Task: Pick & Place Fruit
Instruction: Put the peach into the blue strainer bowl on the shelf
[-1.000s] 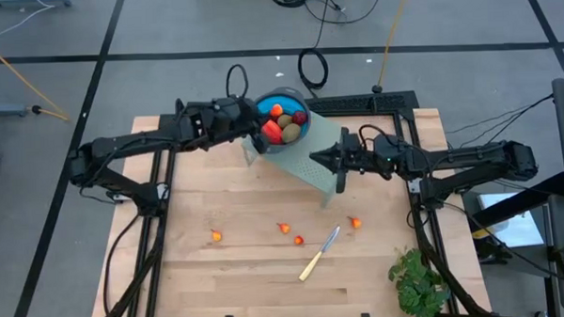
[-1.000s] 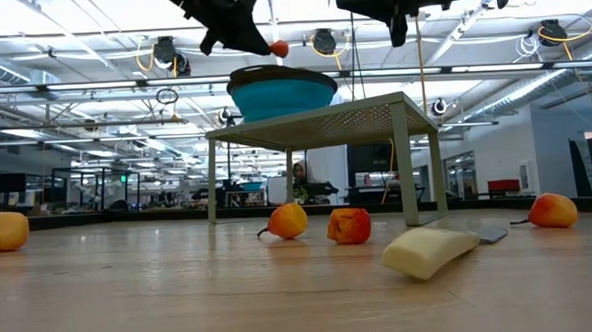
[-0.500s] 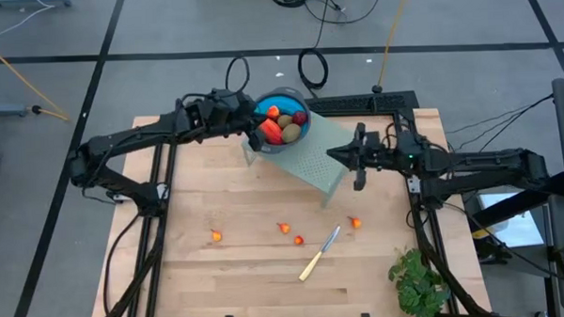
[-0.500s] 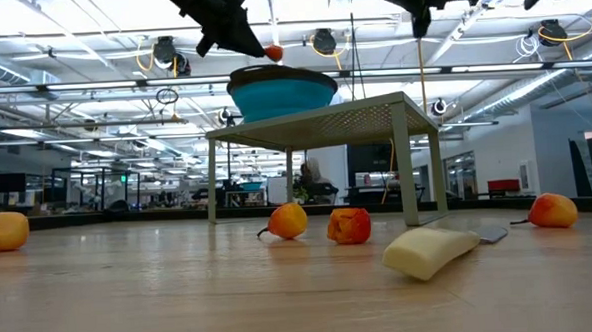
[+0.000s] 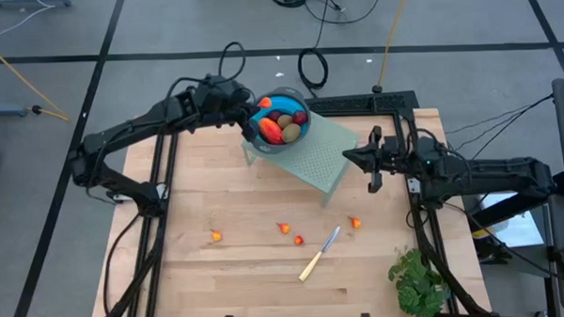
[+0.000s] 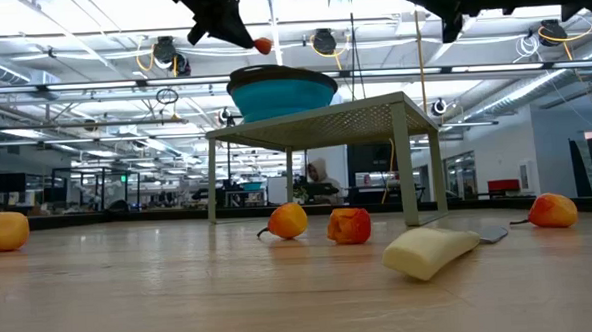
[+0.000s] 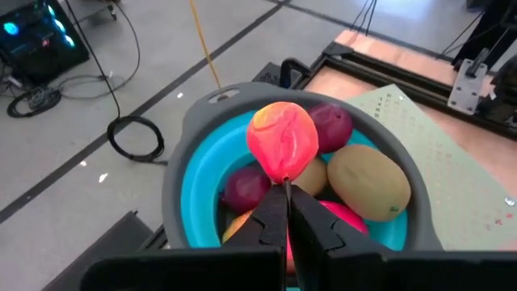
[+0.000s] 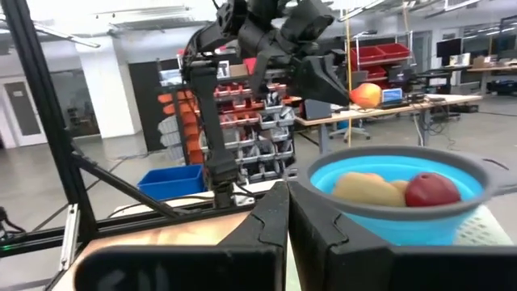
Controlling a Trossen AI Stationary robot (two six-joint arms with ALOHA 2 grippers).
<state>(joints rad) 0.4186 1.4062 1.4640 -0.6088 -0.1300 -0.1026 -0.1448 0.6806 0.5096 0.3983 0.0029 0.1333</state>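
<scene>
The left gripper [image 7: 287, 190] hung over the blue bowl [image 5: 267, 140], its fingers pinched shut on the stem of a small orange-red fruit [image 7: 283, 141]. The fruit dangled just past the fingertips, above the pile in the bowl and not yet resting on it, as the low view showed it clear of the rim.

Below that gripper the bowl already held a good share: two brownish-green ovals [image 7: 367, 179], two dark red balls [image 7: 333, 127] and a longer red-orange piece [image 5: 271, 131]. The bowl sat on a pale green perforated stand [image 5: 322, 160].

The right gripper [image 5: 372, 161] waited off to the side of the stand, higher than the bowl's rim, fingers closed on nothing.

Well away from both grippers, on the wooden table [image 5: 202, 284], four tiny orange-red fruits remained: one [image 5: 216, 236] on its own, a pair [image 5: 284, 228] [image 5: 299, 240] close together, and one [image 5: 355, 223] just past the tip of the knife [image 5: 319, 253]. The leafy bunch [image 5: 418, 281] lay at the table's corner.

Judged progress: the larger pieces looked done; the held fruit needed releasing into the bowl, then the four small ones on the boards were left to fetch
</scene>
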